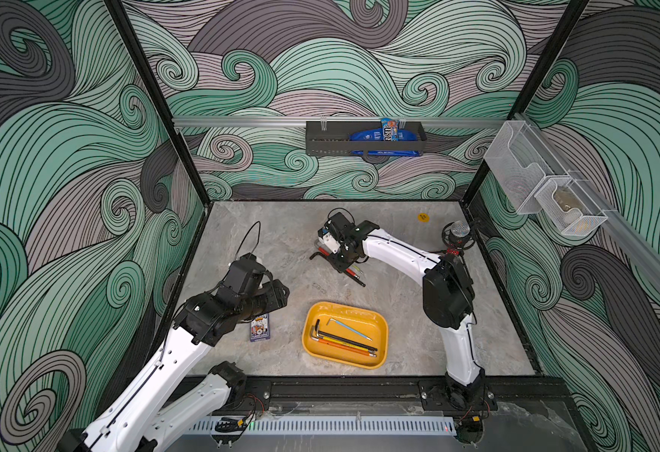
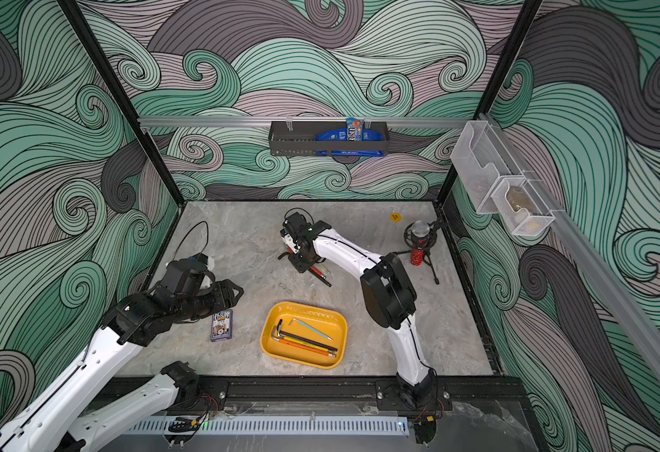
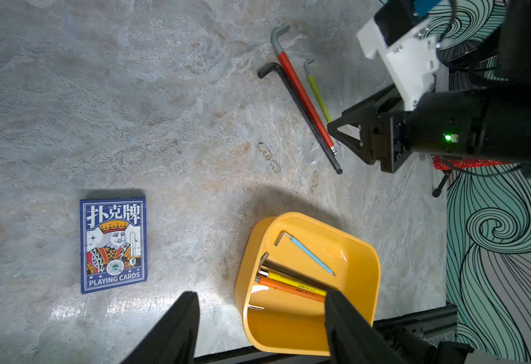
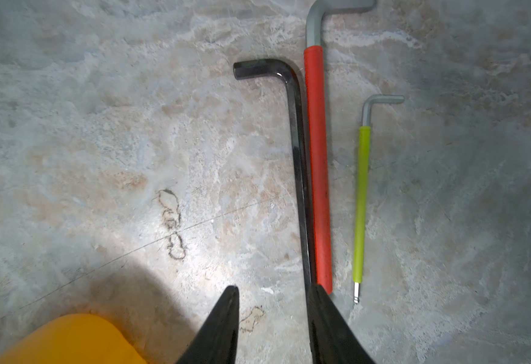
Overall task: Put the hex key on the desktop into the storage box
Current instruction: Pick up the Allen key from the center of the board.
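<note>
Progress roughly halfway: several hex keys (image 1: 347,341) in storage box (image 1: 340,313), 3 on desktop (image 1: 265,235) beyond it; right gripper (image 4: 273,288) spread at black one (image 4: 298,164), left gripper (image 3: 262,293) spread, empty.

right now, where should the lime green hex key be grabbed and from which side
Probably mid-sleeve on the lime green hex key, straight down from above, jaws across the shaft. It lies flat on the desktop, so no side gives a way under, and it sits apart from the red-sleeved hex key, leaving room for a finger each side.
</note>
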`<state>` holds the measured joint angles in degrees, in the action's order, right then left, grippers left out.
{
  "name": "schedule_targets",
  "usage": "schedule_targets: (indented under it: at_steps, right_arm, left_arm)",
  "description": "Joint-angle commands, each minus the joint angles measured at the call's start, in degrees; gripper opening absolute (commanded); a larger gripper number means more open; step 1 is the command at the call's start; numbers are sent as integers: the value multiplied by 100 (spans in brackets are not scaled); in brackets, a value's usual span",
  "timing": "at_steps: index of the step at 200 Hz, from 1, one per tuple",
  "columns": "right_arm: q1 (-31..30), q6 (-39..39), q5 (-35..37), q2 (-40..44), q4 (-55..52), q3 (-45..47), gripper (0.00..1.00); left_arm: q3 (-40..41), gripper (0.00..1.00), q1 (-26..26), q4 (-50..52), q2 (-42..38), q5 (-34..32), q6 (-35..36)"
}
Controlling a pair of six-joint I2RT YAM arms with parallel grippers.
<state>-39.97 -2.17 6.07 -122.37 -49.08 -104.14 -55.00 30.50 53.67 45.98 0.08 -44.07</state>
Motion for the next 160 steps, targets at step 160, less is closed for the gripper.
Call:
schedule_targets:
  at_steps: [160]
  right_arm:
    - [17, -132, 565, -1460, -191, -863, 34]
  left_arm:
    - [-213, 66, -43, 605, -190, -71, 605]
